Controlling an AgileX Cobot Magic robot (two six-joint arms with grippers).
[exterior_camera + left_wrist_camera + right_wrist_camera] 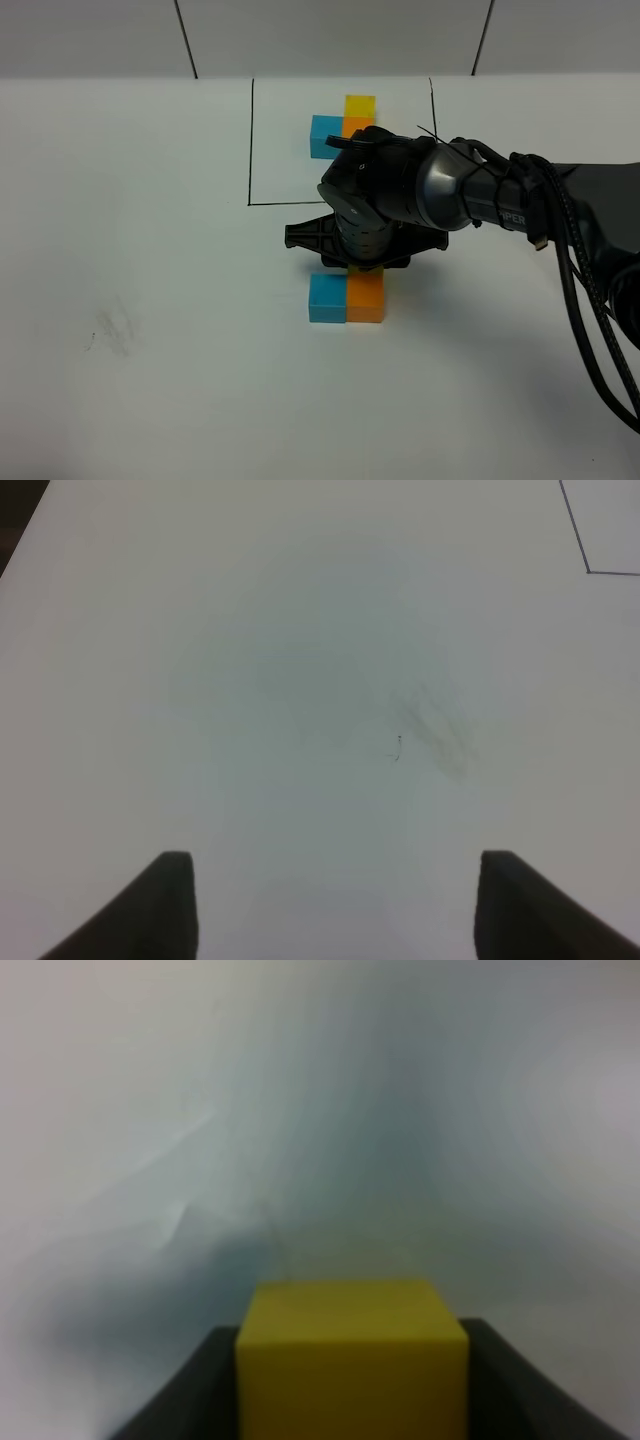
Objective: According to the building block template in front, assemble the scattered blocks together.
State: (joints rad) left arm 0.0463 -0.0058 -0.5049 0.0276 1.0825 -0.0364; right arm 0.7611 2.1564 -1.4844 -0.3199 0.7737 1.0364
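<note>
The template stands at the back inside a thin black drawn frame (250, 140): a blue cube (325, 137), an orange cube (357, 125) and a yellow cube (360, 105), partly hidden by my right arm. The scattered blue block (327, 298) and orange block (366, 296) sit side by side, touching, in front of the frame. My right gripper (360, 262) hovers right behind the orange block and is shut on the yellow block (352, 1360). My left gripper (335, 910) is open and empty over bare table; it does not show in the exterior view.
The white table (150, 250) has a faint grey smudge (110, 335), which also shows in the left wrist view (440, 730). A corner of the drawn frame (590, 570) shows there too. The right arm's black cables (590, 300) hang at the right.
</note>
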